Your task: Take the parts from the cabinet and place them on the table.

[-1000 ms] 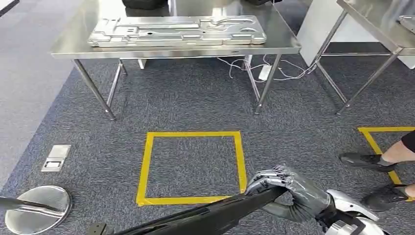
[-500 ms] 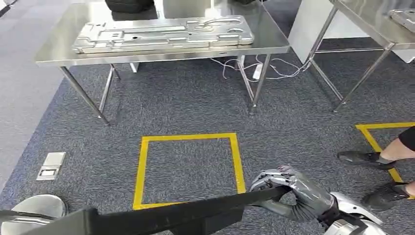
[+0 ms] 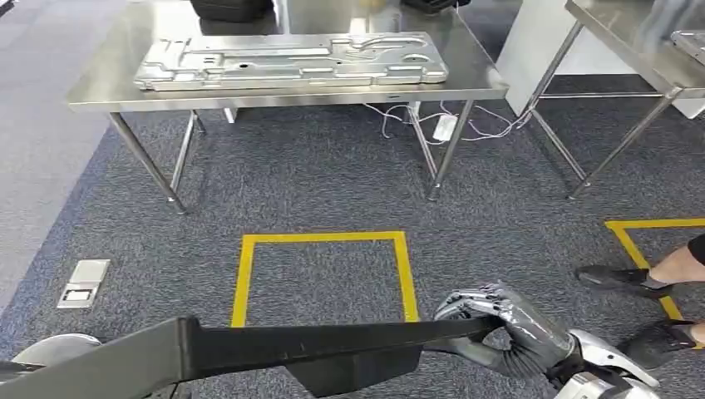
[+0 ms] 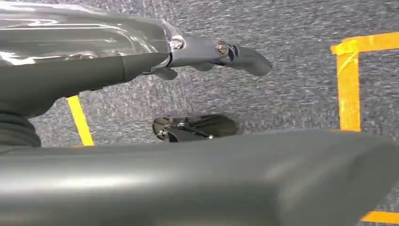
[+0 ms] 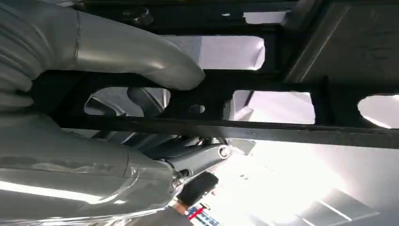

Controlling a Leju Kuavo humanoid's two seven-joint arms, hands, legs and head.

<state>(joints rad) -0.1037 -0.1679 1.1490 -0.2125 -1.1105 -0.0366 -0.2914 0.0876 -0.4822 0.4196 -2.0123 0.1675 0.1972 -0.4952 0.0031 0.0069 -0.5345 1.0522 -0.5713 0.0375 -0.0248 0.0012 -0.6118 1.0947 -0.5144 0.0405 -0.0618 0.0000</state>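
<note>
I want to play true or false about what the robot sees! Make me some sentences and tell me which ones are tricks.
1. The right hand holds a long black part. True.
2. The near table has nothing on it. False: a silver metal panel lies on it.
3. A yellow tape square is on the carpet in front of the table. True.
4. The black part already lies on the table. False: it is in the robot's hand, above the floor.
5. A person's shoes stand to the right. True.
</note>
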